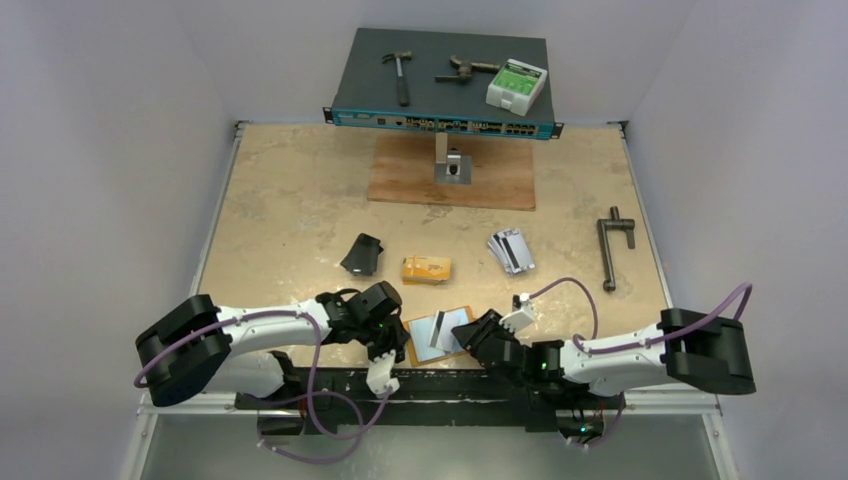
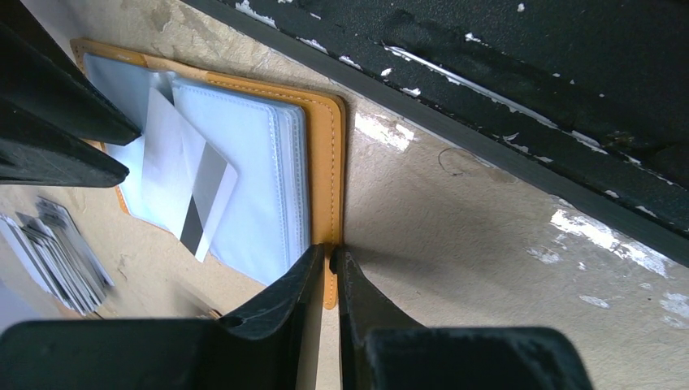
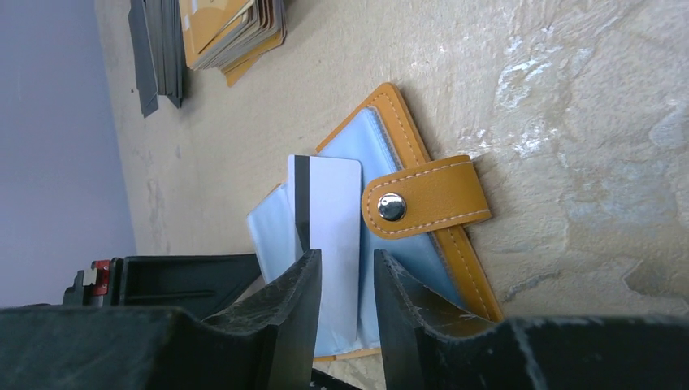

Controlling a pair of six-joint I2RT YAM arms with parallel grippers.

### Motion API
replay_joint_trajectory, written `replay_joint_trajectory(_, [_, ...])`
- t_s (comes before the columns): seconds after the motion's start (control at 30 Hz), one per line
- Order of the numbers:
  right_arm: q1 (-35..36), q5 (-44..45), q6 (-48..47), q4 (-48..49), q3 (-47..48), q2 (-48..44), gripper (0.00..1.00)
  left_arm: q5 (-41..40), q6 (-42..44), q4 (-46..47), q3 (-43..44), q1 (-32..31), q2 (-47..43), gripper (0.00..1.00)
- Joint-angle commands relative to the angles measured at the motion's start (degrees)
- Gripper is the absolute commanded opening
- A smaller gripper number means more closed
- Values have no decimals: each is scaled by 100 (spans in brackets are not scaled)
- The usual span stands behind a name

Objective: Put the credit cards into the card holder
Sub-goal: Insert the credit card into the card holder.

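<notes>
Pinching card holder [image 2: 329, 162] edge, left hand [image 2: 327, 258] closed.

card holder [image 2: 325, 146]: orange bifold, lying open and flat at the near table edge, light blue opaque sleeves [image 2: 252, 162] face up, snap tab [image 3: 426, 197] folded over onto them, stud up. one silver-grey card [image 3: 333, 211] lies skewed on the sleeves, black stripe up; can't tell if its end is in a pocket. rest of the silver-grey cards [image 1: 511, 250] fanned out mid-table on the right, yellow-orange stack [image 1: 426, 269] well left of them, just beyond the holder
</notes>
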Motion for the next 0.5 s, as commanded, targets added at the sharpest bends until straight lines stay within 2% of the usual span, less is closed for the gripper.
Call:
replay_joint_trajectory(0.0, [-31, 137, 377, -641, 100, -170, 32, 16, 40, -488, -166, -36, 10, 11])
replay_joint_trajectory(0.13, [-52, 182, 163, -217, 27, -150, 31, 29, 54, -470, -164, -36, 10, 10])
replay_joint_trajectory(0.27, [-127, -171, -108, 355, 170, 466, 31, 18, 43, -470, -132, -36, 20, 10])
replay_joint_trajectory(0.37, [-128, -417, 11, 471, 285, 946, 30, 31, 34, -474, -127, -36, 16, 10])
replay_joint_trajectory(0.47, [-123, -466, 49, 335, 384, 1052, 29, 33, 39, -485, -142, -36, -3, 10])
